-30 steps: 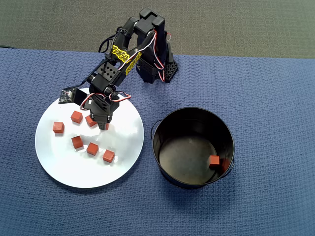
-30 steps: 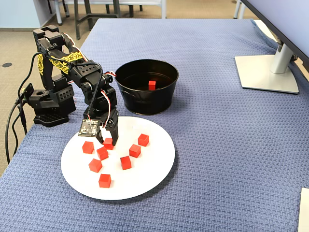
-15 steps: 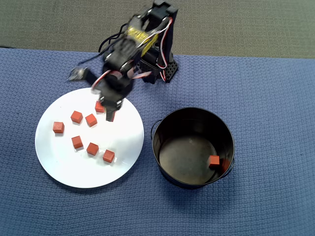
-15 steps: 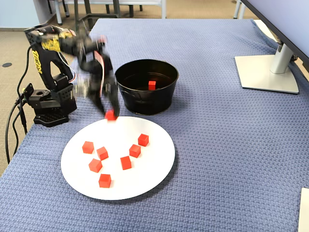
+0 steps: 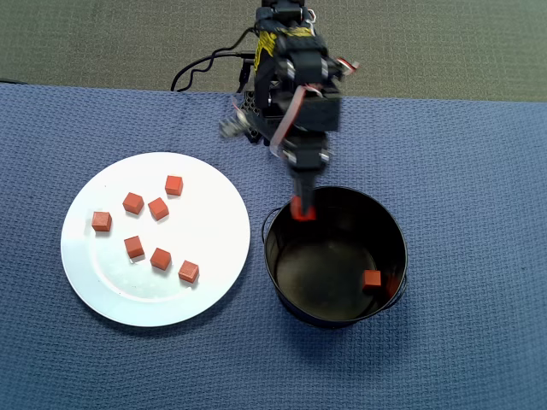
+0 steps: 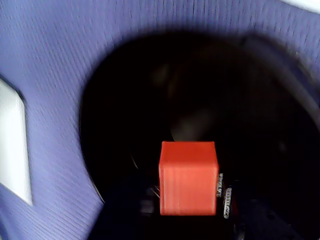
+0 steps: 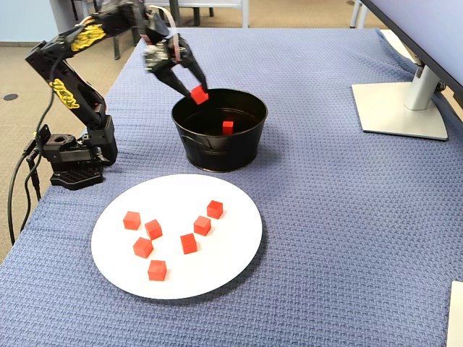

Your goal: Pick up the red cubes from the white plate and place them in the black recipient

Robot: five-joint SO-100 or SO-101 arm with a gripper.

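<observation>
My gripper (image 5: 302,207) is shut on a red cube (image 5: 303,210) and holds it over the near-arm rim of the black pot (image 5: 316,273). In the fixed view the gripper (image 7: 197,94) holds the cube (image 7: 198,94) just above the pot's (image 7: 217,155) left rim. The blurred wrist view shows the held cube (image 6: 188,177) over the pot's dark inside (image 6: 200,90). One red cube (image 5: 371,278) lies inside the pot, also seen in the fixed view (image 7: 228,127). Several red cubes (image 5: 132,202) lie scattered on the white plate (image 5: 214,231), left of the pot; the plate (image 7: 231,238) is nearest the fixed camera.
The arm's base (image 7: 72,163) stands at the blue cloth's left edge in the fixed view, with cables (image 5: 201,68) trailing off the table. A monitor stand (image 7: 401,108) sits at the far right. A strip of cloth separates plate and pot.
</observation>
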